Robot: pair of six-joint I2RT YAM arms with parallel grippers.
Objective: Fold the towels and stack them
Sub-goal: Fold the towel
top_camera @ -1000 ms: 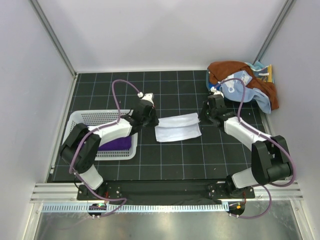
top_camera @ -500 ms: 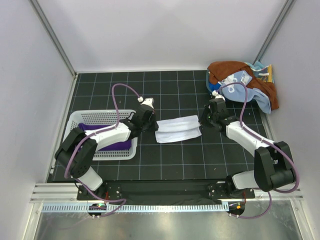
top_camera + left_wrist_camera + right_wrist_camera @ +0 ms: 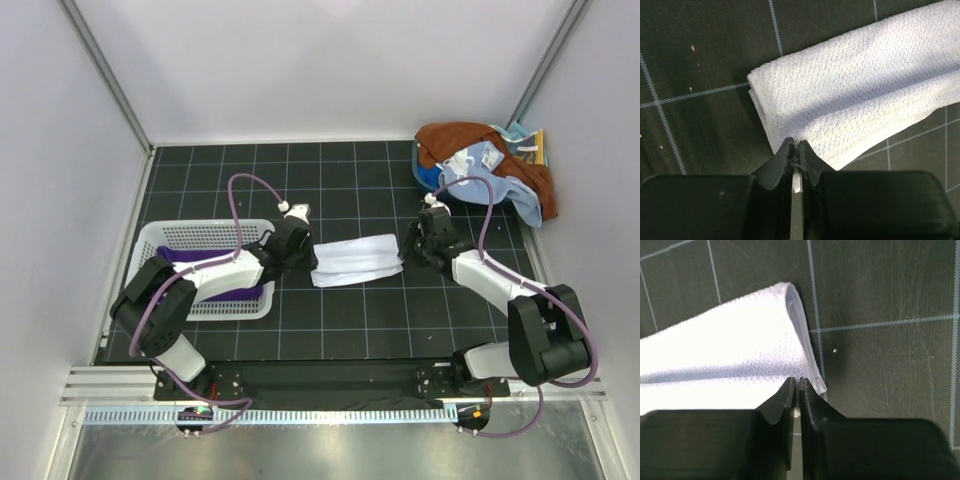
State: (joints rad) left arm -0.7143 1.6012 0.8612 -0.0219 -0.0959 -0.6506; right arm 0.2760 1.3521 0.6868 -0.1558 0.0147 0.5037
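Observation:
A plain white towel [image 3: 357, 260] lies folded into a narrow band in the middle of the black gridded mat. My left gripper [image 3: 305, 252] sits low at its left end, jaws pressed together on the near corner of the cloth [image 3: 850, 95]. At the right end my right gripper [image 3: 407, 247] is pinched on the near corner of the towel [image 3: 725, 350] the same way. A dark purple towel [image 3: 222, 285] lies in the white basket [image 3: 150, 245]. A rust-brown towel [image 3: 450, 140] and a light blue one [image 3: 500, 185] are heaped at the back right.
The slotted basket stands under the left arm, crossed by its forearm in the top view. The crumpled heap fills the back right corner beside the frame post [image 3: 545, 60]. White walls close in the mat on three sides.
Both grippers have come toward the near edge and lower with the towel's corners. The white towel has gone from a looser, wider fold to a flatter, narrower band.

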